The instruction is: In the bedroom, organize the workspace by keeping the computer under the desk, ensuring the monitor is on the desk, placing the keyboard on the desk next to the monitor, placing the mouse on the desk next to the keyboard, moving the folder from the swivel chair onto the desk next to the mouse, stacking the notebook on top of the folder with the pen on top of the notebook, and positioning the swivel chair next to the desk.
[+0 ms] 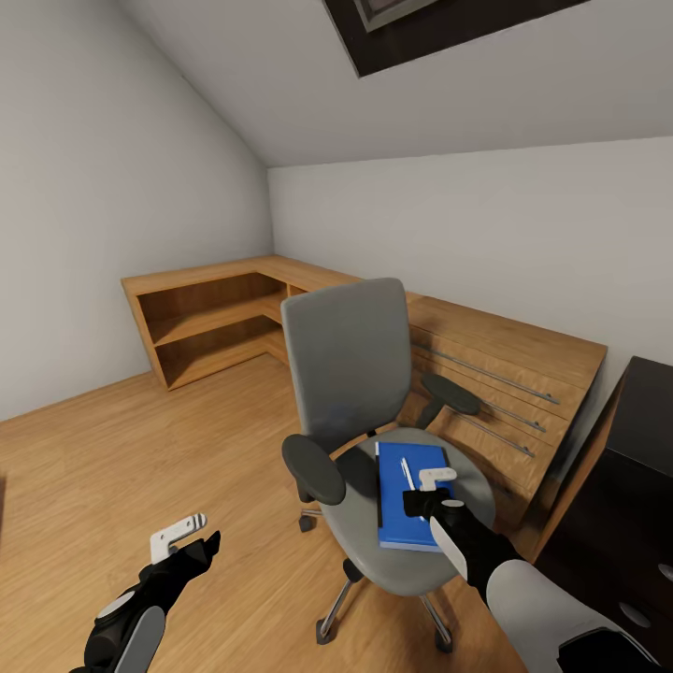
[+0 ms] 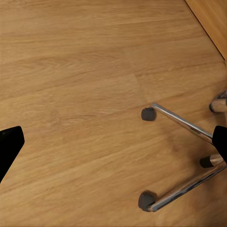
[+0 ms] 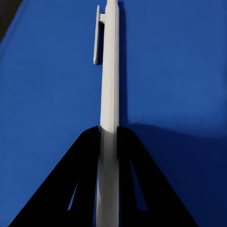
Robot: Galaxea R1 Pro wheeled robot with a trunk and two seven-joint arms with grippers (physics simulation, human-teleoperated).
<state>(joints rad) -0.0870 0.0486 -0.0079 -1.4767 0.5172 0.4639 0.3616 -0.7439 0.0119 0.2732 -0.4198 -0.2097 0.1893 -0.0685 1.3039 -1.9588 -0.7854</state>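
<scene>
Right end effector (image 3: 108,156) closed on the pen (image 3: 109,75) over the folder (image 1: 411,505), folder flat on the chair (image 1: 350,374) seat, left end effector (image 1: 187,540) spread open, empty, above the floor (image 2: 85,94).

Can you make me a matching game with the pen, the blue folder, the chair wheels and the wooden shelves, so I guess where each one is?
Things:
1. pen
2. folder
3. chair wheels
4. wooden shelves

Places:
A. on the wooden floor
B. on the chair seat
C. between the right gripper's fingers
D. against the far wall

Pairs: 1-C, 2-B, 3-A, 4-D
</scene>
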